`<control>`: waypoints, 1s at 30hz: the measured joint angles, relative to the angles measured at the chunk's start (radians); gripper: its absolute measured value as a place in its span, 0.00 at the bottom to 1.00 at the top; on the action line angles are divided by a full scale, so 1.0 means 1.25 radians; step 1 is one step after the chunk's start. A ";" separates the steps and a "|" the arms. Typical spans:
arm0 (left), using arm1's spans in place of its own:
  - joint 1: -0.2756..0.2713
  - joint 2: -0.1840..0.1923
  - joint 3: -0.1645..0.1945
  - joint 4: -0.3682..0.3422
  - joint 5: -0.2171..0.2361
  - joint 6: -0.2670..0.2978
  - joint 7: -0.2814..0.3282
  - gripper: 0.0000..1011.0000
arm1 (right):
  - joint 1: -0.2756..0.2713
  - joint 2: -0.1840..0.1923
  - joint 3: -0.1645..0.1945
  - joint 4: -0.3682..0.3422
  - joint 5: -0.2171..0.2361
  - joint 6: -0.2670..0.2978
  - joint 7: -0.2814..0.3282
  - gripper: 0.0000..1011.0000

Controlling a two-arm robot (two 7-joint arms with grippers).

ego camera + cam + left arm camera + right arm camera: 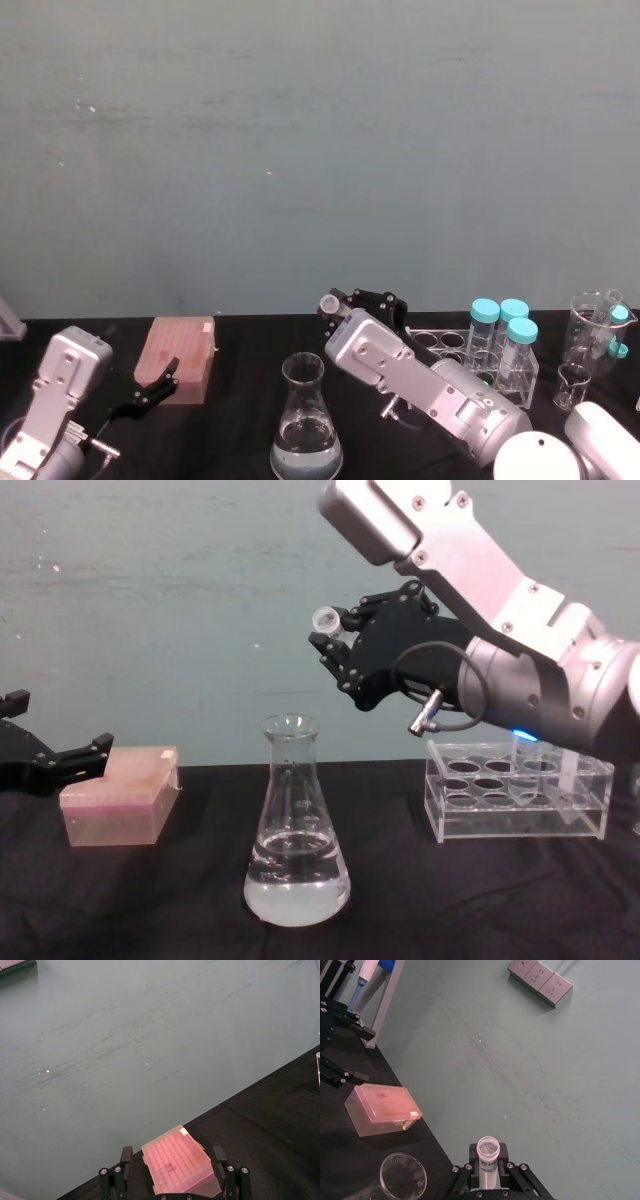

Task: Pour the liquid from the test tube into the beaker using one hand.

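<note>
Right pincer (330, 630) raised, gripping test tube (487, 1149)

Test tube (487, 1161) tip inside end effector (488, 1151)

Silver-grey jointed arm (480, 570), black pincer (333, 640), blue light (522, 736)

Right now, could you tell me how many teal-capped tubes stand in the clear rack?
3, at the right end of the rack: rear left tube, rear right tube, front tube. The right arm overlaps the rack, so others may be hidden.
</note>
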 joint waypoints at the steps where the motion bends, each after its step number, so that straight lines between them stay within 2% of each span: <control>1: 0.000 0.000 0.000 0.000 0.000 0.000 0.000 0.99 | 0.002 -0.002 -0.001 0.004 -0.003 -0.001 -0.003 0.21; 30: 0.000 0.000 0.000 0.000 0.000 0.000 0.000 0.99 | 0.011 0.006 -0.021 0.053 -0.057 -0.083 -0.057 0.21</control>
